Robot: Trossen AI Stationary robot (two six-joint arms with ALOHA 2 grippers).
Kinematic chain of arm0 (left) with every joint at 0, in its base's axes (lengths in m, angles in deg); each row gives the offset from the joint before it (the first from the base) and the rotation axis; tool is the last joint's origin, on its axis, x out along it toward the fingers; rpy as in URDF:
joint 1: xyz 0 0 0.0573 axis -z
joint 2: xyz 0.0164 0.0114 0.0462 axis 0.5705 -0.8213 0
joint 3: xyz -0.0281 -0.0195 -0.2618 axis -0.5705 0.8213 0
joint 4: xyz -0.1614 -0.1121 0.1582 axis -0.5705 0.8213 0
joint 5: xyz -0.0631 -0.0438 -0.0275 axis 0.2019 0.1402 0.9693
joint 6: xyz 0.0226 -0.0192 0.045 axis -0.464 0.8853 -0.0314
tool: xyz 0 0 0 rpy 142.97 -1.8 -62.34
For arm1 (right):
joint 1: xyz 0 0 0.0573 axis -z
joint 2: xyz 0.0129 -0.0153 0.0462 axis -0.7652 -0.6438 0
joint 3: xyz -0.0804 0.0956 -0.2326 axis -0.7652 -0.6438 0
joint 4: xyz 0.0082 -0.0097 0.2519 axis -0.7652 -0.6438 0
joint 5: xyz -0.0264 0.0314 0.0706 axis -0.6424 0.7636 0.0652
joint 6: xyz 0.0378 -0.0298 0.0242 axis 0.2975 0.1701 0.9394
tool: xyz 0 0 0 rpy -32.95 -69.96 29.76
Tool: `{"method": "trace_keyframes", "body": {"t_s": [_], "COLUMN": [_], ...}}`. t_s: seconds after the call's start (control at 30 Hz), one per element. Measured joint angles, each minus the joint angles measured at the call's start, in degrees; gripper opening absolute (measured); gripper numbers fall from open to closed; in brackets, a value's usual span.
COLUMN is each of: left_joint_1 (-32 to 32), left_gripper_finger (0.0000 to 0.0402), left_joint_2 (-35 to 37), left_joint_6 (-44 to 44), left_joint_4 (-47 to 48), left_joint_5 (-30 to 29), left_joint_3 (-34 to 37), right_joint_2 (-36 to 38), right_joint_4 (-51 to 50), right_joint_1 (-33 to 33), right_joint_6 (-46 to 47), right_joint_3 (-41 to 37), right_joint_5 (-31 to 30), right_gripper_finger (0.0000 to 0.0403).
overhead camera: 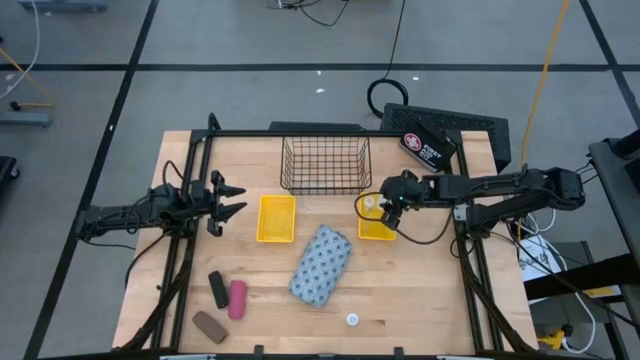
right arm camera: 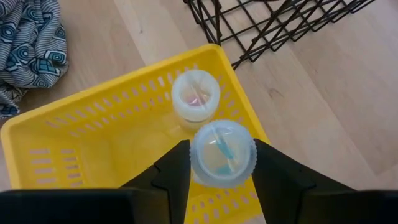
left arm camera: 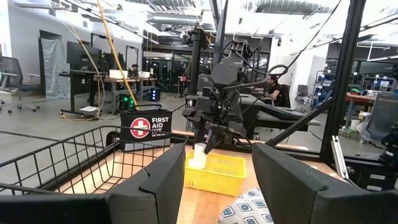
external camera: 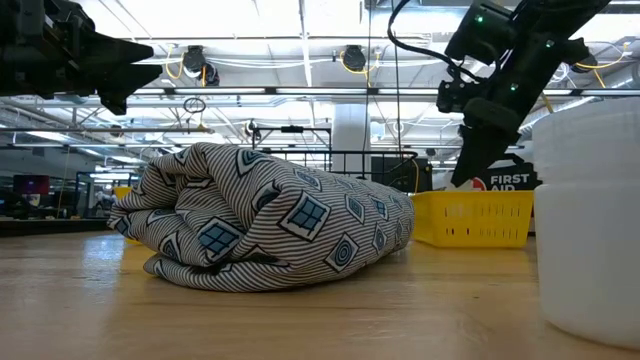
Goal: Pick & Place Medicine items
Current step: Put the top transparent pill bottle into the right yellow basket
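The wooden worktop (overhead camera: 420, 290) carries the blue-grey patterned pouch (overhead camera: 320, 265) near its middle, between two yellow trays. Over the right yellow tray (right arm camera: 81, 155), the right gripper (right arm camera: 221, 163) is clamped on a small white bottle (right arm camera: 222, 154), held just above a second white bottle (right arm camera: 194, 95) standing inside that tray. The left gripper (overhead camera: 232, 200) hovers with fingers apart, holding nothing, beside the left yellow tray (overhead camera: 276, 218). Black (overhead camera: 218, 289), pink (overhead camera: 237, 298) and brown (overhead camera: 209, 325) oblong pieces lie near the front left, and a third white bottle (overhead camera: 352, 320) stands near the front edge.
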Motion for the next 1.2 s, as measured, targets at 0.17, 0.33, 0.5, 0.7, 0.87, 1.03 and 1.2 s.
{"method": "trace_keyframes", "body": {"t_s": [0.17,0.33,0.5,0.7,0.87,1.03,1.2], "left_joint_1": [0.0,0.0,0.0,0.0,0.0,0.0,0.0], "left_gripper_finger": [0.0198,0.0198,0.0198,0.0198,0.0198,0.0198,0.0198], "left_joint_2": [0.0,0.0,0.0,0.0,0.0,0.0,0.0], "left_joint_6": [0.0,0.0,0.0,0.0,0.0,0.0,0.0], "left_joint_4": [0.0,0.0,0.0,0.0,0.0,0.0,0.0], "left_joint_5": [0.0,0.0,0.0,0.0,0.0,0.0,0.0], "left_joint_3": [0.0,0.0,0.0,0.0,0.0,0.0,0.0], "right_joint_2": [0.0,0.2,0.2,0.3,0.3,0.3,0.3], "right_joint_4": [3.2,6.2,6.2,6.6,9.5,9.4,9.4], "right_joint_1": [-0.1,-0.1,-0.1,-0.1,-0.1,-0.1,-0.1], "right_joint_6": [0.0,0.0,0.0,-0.2,-0.8,-0.8,-0.8], "right_joint_3": [-1.9,-5.4,-6.4,-7.2,-8.5,-8.5,-8.5], "right_joint_5": [0.0,0.0,0.0,-0.1,-0.1,-0.1,-0.1], "right_gripper_finger": [0.0141,0.0138,0.0143,0.0140,0.0146,0.0150,0.0147]}}
